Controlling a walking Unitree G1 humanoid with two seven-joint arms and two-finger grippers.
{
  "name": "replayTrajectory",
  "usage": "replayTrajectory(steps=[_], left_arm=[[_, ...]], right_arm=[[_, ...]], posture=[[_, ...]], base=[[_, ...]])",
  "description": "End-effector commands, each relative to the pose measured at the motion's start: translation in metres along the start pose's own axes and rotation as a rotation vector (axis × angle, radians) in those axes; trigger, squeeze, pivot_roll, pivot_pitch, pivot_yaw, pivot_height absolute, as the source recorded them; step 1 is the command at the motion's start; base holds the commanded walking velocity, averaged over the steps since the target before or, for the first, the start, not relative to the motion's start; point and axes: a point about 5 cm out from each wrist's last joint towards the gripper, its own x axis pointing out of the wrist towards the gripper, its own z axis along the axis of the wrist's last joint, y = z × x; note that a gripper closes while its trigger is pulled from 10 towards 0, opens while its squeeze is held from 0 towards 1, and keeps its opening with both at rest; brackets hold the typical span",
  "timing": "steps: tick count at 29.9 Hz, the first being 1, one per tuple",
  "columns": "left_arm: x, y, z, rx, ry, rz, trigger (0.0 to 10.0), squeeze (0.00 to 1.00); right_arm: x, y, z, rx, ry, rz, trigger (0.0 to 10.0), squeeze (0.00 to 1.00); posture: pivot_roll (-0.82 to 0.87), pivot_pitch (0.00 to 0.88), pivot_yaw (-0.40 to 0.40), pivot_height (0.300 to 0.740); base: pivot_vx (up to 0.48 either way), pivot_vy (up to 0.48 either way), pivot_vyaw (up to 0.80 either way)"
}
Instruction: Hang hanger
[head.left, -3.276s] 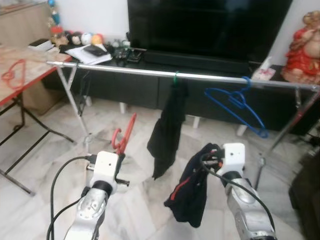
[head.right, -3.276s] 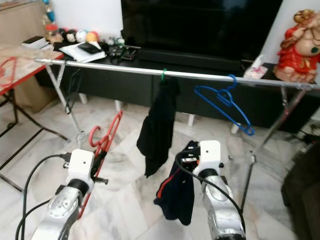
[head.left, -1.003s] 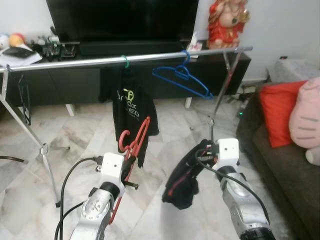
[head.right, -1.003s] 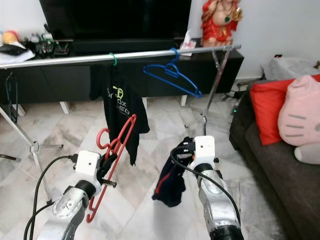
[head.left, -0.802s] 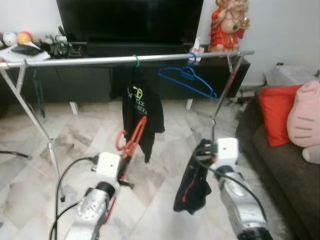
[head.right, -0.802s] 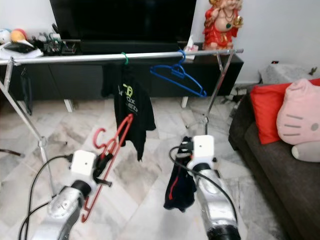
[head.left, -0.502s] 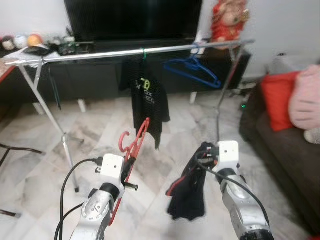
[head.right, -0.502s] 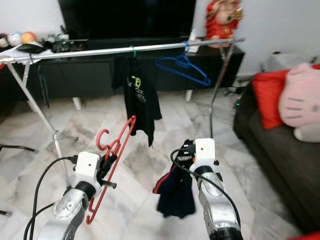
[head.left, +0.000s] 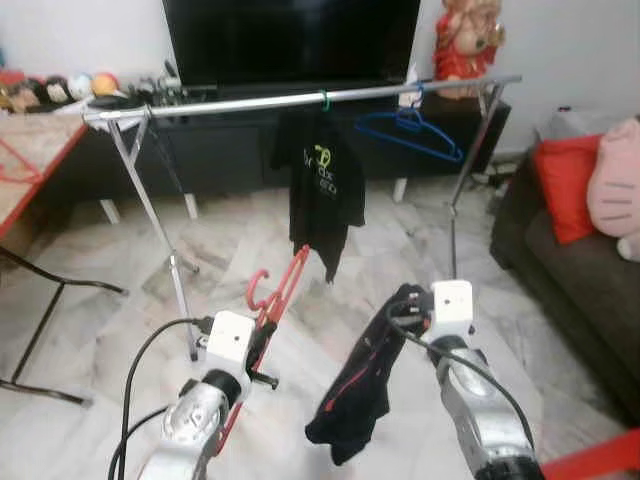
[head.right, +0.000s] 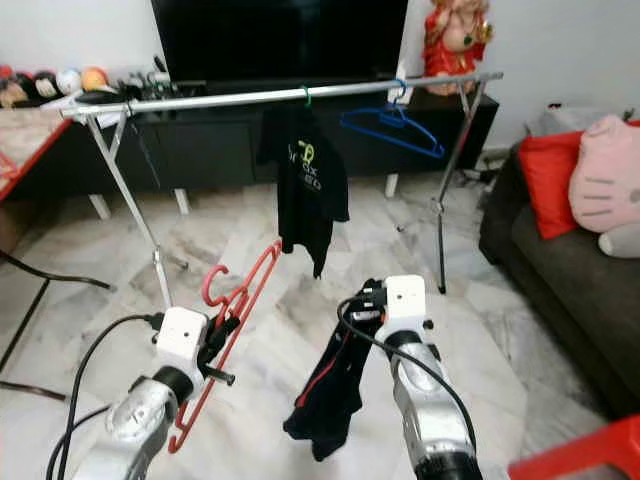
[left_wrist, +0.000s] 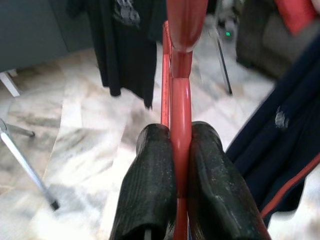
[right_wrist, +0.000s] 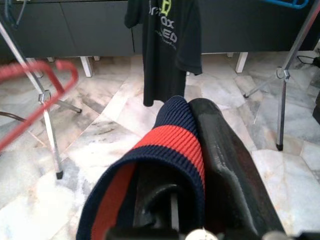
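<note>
1. One steel clothes rail (head.right: 250, 96) spans the upper frame; black T-shirt (head.right: 306, 180) and blue hanger (head.right: 392, 128) hang on it.
2. Right gripper (head.right: 365, 300), centre frame, fingers clamped on a navy garment (head.right: 325, 395).
3. Left gripper (left_wrist: 174, 165), lower left, fingers pinched tight on the red hanger (head.right: 235, 310), well below the rail.

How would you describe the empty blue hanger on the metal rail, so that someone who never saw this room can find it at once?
Find the long silver clothes rail that stands in front of the black TV cabinet. A black T-shirt hangs near its middle, and further toward the robot's right, close to the rail's end, hangs the blue hanger. It is the only blue hanger on the rail.
</note>
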Motion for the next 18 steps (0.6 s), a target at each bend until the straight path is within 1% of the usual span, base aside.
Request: replayTrajectory(steps=[1,4,5,6,8,10,11,14,15,16,18], left_arm=[[0.001,-0.005,0.008,0.029,-0.004,-0.054,10.0,0.0],[-0.002,-0.002,0.006,0.066,0.041,-0.101,10.0,0.0],[-0.002,-0.002,0.006,0.066,0.041,-0.101,10.0,0.0],[-0.007,-0.001,0.002,0.11,0.095,-0.168,10.0,0.0],[-0.015,0.001,-0.004,0.161,0.171,-0.263,10.0,0.0],[-0.024,0.001,-0.008,0.19,0.24,-0.351,10.0,0.0],[-0.03,0.001,-0.009,0.201,0.283,-0.414,10.0,0.0],[-0.035,0.0,-0.01,0.216,0.333,-0.488,10.0,0.0],[-0.035,0.0,-0.01,0.216,0.333,-0.488,10.0,0.0],[-0.038,-0.004,-0.009,0.23,0.357,-0.546,10.0,0.0],[-0.039,-0.007,-0.007,0.215,0.356,-0.572,10.0,0.0]], right_arm=[[0.006,-0.007,0.01,-0.027,-0.023,-0.02,10.0,0.0],[0.009,-0.01,0.008,-0.057,0.013,-0.033,10.0,0.0],[0.009,-0.01,0.008,-0.057,0.013,-0.033,10.0,0.0],[0.013,-0.012,0.005,-0.073,0.044,-0.05,10.0,0.0],[0.017,-0.016,0.002,-0.092,0.09,-0.072,10.0,0.0],[0.021,-0.017,0.0,-0.123,0.128,-0.083,10.0,0.0],[0.024,-0.017,0.001,-0.13,0.144,-0.083,10.0,0.0],[0.028,-0.016,0.001,-0.144,0.167,-0.082,10.0,0.0],[0.028,-0.016,0.001,-0.144,0.167,-0.082,10.0,0.0],[0.031,-0.014,0.0,-0.146,0.18,-0.083,10.0,0.0],[0.033,-0.012,0.0,-0.145,0.183,-0.079,10.0,0.0]], posture=[[0.03,0.0,-0.03,0.74],[0.04,0.0,-0.029,0.74],[0.04,0.0,-0.029,0.74],[0.04,0.0,-0.031,0.74],[0.05,0.0,-0.03,0.74],[0.05,0.0,-0.03,0.74],[0.05,0.0,-0.031,0.74],[0.05,0.0,-0.032,0.74],[0.05,0.0,-0.032,0.74],[0.05,0.0,-0.032,0.74],[0.05,0.0,-0.032,0.74]], base=[[0.0,0.0,0.0],[0.0,0.0,0.0],[0.0,0.0,0.0],[0.0,0.0,0.0],[0.0,0.0,0.0],[0.0,0.0,0.0],[0.0,0.0,0.0],[0.0,0.0,0.0],[0.0,0.0,0.0],[0.0,0.0,0.0],[0.0,0.0,0.0]])
